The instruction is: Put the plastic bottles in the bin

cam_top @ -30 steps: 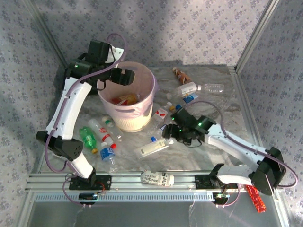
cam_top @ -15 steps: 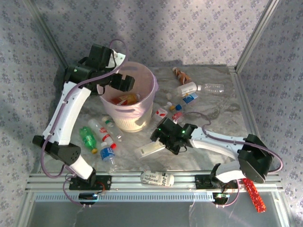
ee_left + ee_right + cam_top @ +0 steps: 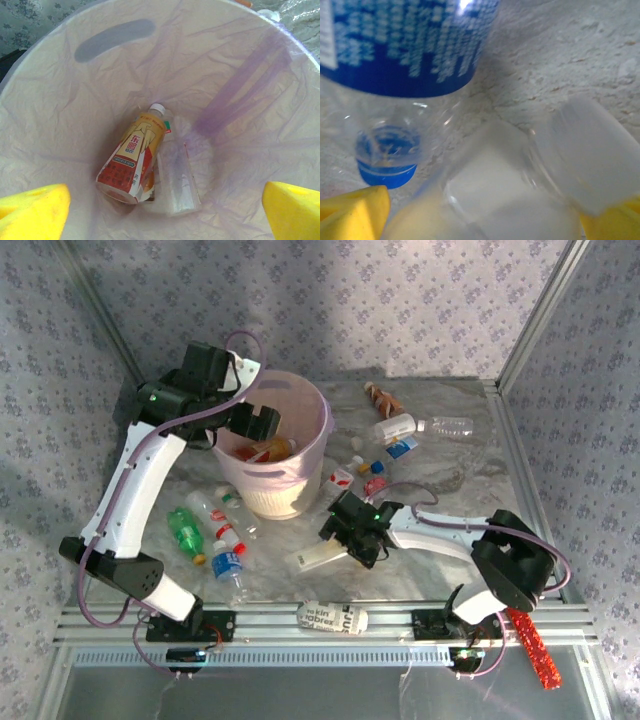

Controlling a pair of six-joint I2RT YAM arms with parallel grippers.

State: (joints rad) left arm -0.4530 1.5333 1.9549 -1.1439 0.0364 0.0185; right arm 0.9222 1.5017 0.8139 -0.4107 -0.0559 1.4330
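Left gripper (image 3: 256, 423) hangs over the round pale pink bin (image 3: 300, 485), its yellow pads (image 3: 32, 212) spread wide and holding nothing. On the crinkled liner (image 3: 240, 100) lie a yellow-red labelled bottle (image 3: 131, 157) and a clear bottle (image 3: 177, 182). At the bin's 4 o'clock, right gripper (image 3: 341, 542) stands open astride a cloudy white-capped bottle (image 3: 505, 195), with a blue-labelled bottle (image 3: 405, 45) at its 11 o'clock.

Pale marbled table (image 3: 470, 455) with scattered plastic bottles (image 3: 184, 528) and pink bin (image 3: 290, 490)
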